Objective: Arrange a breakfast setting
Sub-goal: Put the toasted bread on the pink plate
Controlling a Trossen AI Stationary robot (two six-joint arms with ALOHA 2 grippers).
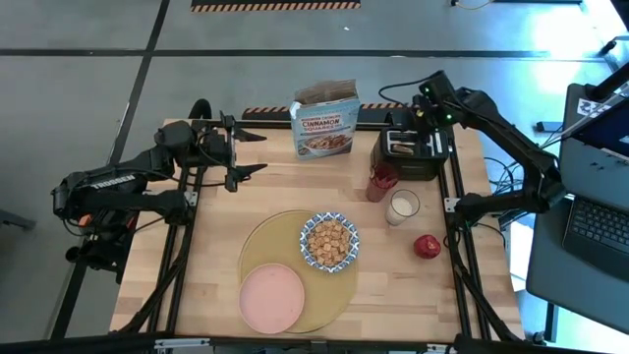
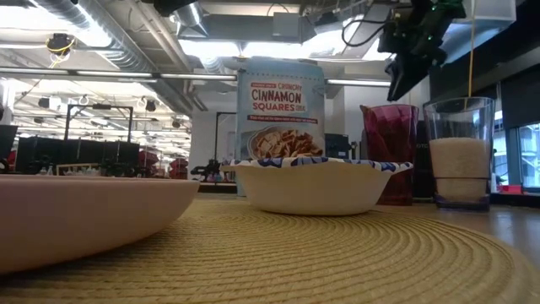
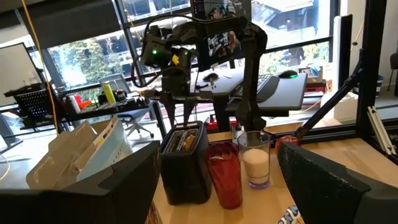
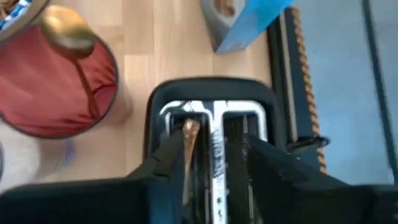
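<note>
A toast slice (image 4: 190, 132) stands in one slot of the black toaster (image 1: 408, 155) at the table's far right. My right gripper (image 4: 214, 155) hangs open just above that slot, fingers pointing down, the toast's top edge between them. On the tan placemat (image 1: 265, 241) sit the pink plate (image 1: 272, 298) and the patterned bowl (image 1: 329, 242) of cereal. The red cup (image 1: 381, 181), milk glass (image 1: 402, 206) and red apple (image 1: 427, 246) stand on the bare wood right of the mat. My left gripper (image 1: 257, 153) waits open and level at the far left. My right gripper comes from above at the toast's top edge (image 3: 184, 140), which lies close to one finger (image 4: 168, 163). I cannot tell whether that finger touches the toast. The slice sits upright in the slot.
The blue cereal box (image 1: 324, 123) stands left of the toaster at the far edge. A gold spoon (image 4: 65, 31) rests in the red cup, close to the toaster's near side. Bare wood lies left of the placemat.
</note>
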